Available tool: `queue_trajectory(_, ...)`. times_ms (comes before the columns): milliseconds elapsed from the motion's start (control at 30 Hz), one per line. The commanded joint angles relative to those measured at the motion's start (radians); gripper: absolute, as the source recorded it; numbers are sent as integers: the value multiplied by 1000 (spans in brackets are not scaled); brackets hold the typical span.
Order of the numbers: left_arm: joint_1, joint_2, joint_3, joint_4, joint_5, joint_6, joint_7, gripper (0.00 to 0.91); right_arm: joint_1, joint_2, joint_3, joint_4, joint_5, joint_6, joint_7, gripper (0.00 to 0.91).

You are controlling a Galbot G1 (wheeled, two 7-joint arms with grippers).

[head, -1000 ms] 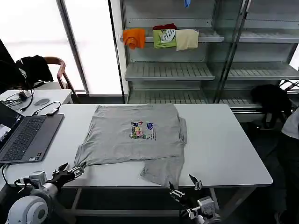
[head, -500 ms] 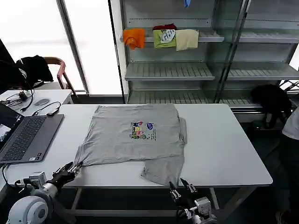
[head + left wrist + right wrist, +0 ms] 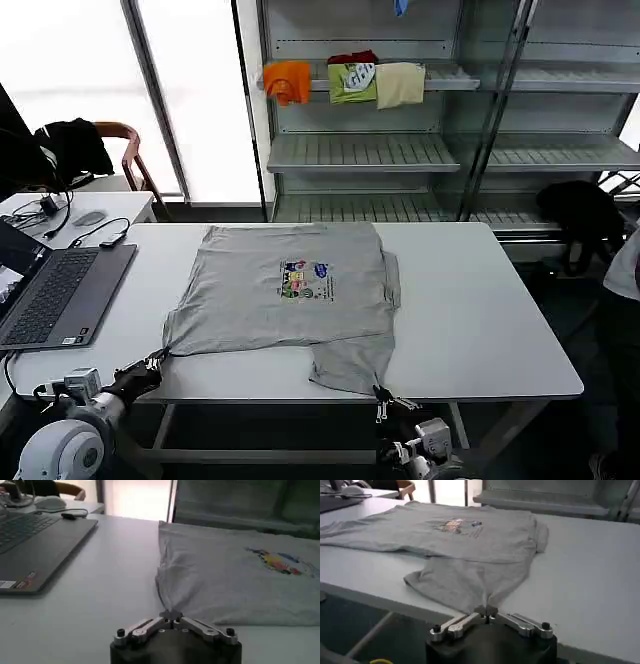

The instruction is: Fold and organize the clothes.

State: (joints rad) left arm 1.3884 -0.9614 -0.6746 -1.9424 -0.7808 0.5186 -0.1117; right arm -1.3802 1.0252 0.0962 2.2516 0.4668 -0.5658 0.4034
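A: Grey metal fingers first. Left gripper [image 3: 158, 360] state?

B: Clamped on the corner of the light grey shirt [image 3: 290, 295], fingertips meeting at the near-left tip of the cloth; the left wrist view [image 3: 171, 616] shows the tips pinched together on the fabric. It sits at the tabletop's front edge, toward the front-left corner.

A: Right gripper [image 3: 382, 397]?

B: Also pinched closed on the shirt, on the flap that reaches down to the front edge of the white table [image 3: 480, 330], roughly mid-edge. The right wrist view [image 3: 489, 611] has the tips meeting on the hem there.

A: Shirt position?

B: Spread flat, centre of the tabletop, multicoloured chest print [image 3: 304, 280] facing up, top edge close to the back edge. One narrower part sticks out toward the front edge, right of centre.

A: Other stuff?

B: Open laptop [image 3: 55, 290] at the left edge, just beside the shirt's left side but apart from it. Behind the table, a metal shelf rack [image 3: 440, 150] holding folded orange [image 3: 287, 80], green [image 3: 352, 80] and cream [image 3: 400, 84] items on an upper shelf. A black garment [image 3: 583, 215] lies on the low shelf at the right.
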Motion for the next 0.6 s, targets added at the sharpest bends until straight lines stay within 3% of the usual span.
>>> queue_trajectory(33,0,0,0,-3,-1,-15,-1,10,0,1,7,3,-11,11,-9,0)
queue_trajectory(600,-250,-11,76,26,-97,-61,-103,10,184,8,67,-30,-24,16,-74,0)
